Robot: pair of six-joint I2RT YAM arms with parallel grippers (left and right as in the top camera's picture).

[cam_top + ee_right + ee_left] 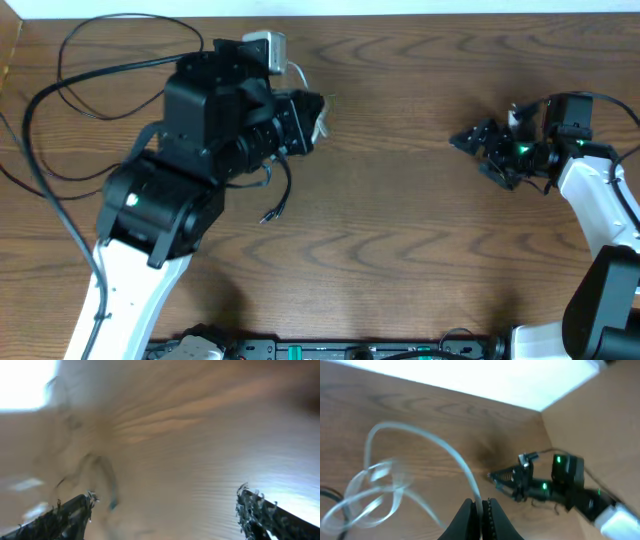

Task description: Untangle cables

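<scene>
You are pinching the white cable point(455, 455) in the left gripper point(480, 506), jaws fully closed on the cord a little way along from its coils; gripping it there is letting the strand rise clear of the table point(400, 250) while the loose white loops are trailing off to the side, which, in my judgement, is what you want for drawing it free of the others. In the overhead view this is happening near the far edge, left of centre; the black cables point(100, 73) are sprawling in wide arcs toward the far-left corner and running down along the left edge, and one black plug end point(270, 215) is lying under the left arm, nearer the middle.

The right gripper point(165, 520) is hanging with its fingers spread wide and nothing between them; it is sitting toward the right edge, well apart from the tangle. Its wrist view is blurred, so finer detail is not showing.

The middle and the whole near-right part of the table are lying bare; that is likely the room for pulling the white cord rightward. The far edge is sitting close behind the left gripper, so you are probably having little margin there.
</scene>
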